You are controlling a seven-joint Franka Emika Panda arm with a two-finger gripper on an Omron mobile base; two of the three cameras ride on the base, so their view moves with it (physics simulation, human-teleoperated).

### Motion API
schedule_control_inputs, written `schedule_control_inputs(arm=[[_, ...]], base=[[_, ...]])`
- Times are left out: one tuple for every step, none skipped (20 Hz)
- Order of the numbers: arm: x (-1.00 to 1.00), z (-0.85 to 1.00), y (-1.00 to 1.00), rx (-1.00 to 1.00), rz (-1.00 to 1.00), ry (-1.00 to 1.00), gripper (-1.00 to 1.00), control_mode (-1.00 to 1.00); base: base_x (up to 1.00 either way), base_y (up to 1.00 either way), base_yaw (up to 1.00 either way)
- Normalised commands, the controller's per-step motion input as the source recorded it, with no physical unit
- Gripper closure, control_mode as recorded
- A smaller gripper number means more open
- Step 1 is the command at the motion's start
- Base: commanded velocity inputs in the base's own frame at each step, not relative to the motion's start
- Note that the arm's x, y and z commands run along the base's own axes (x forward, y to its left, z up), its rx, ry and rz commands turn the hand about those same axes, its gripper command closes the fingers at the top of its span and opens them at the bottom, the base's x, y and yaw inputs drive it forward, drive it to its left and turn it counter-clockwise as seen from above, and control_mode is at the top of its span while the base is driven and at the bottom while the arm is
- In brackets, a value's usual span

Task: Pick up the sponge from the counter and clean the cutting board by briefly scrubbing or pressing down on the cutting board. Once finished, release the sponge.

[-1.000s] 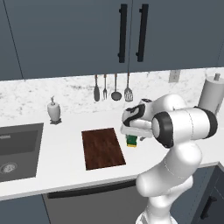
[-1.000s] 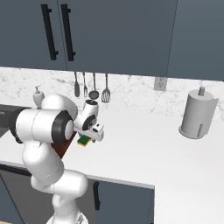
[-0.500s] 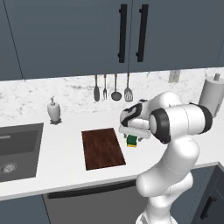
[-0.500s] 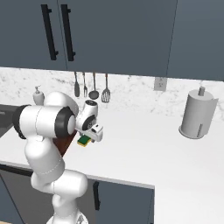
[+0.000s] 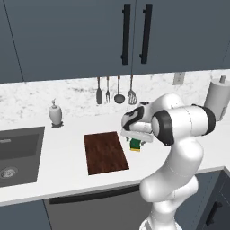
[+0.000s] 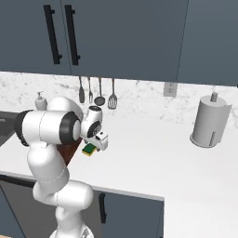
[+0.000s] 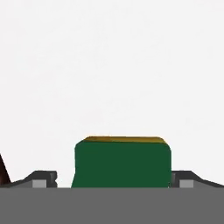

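Nothing shifted: tool (image 7: 113, 180) is open around sponge (image 7: 122, 162) on white counter (image 5: 67, 155) beside cutting board (image 5: 104, 152).

cutting board (image 5: 106, 152) on counter (image 5: 67, 148) | sponge (image 5: 135, 144) just right of board | sink (image 5: 18, 152) left

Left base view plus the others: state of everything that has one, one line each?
sponge: green face up, between the hand's fingers, just right of the board
hand: open around the sponge, a finger at each side
cutting board: flat on the counter, nothing on it
cabinet doors: closed
sink: no water visible
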Motion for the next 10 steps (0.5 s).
schedule_control_inputs(arm=[[0.00,-0.64,0.51,-0.07,0.00,0.04,-1.00,-1.00],[0.00,-0.67,0.49,-0.07,0.00,0.03,-1.00,-1.00],[0.00,-0.71,0.38,-0.06,0.00,0.01,-1.00,-1.00],[0.00,-0.70,0.41,-0.07,0.00,0.02,-1.00,-1.00],[0.00,-0.74,0.44,-0.08,0.00,0.01,-1.00,-1.00],[0.00,-0.77,0.41,-0.09,0.00,0.01,-1.00,-1.00],[0.00,-0.79,0.38,-0.08,0.00,0.00,-1.00,-1.00],[0.00,-0.73,0.41,-0.08,0.00,0.00,1.00,-1.00],[0.00,-0.72,0.32,-0.05,0.00,0.00,1.00,-1.00],[-0.01,-0.69,0.18,-0.02,0.00,0.00,1.00,-1.00]], base=[[0.00,0.00,0.00],[0.00,0.00,0.00],[0.00,0.00,0.00],[0.00,0.00,0.00],[0.00,0.00,0.00],[0.00,0.00,0.00],[0.00,0.00,0.00],[0.00,0.00,0.00],[0.00,0.00,0.00],[0.00,0.00,0.00]])
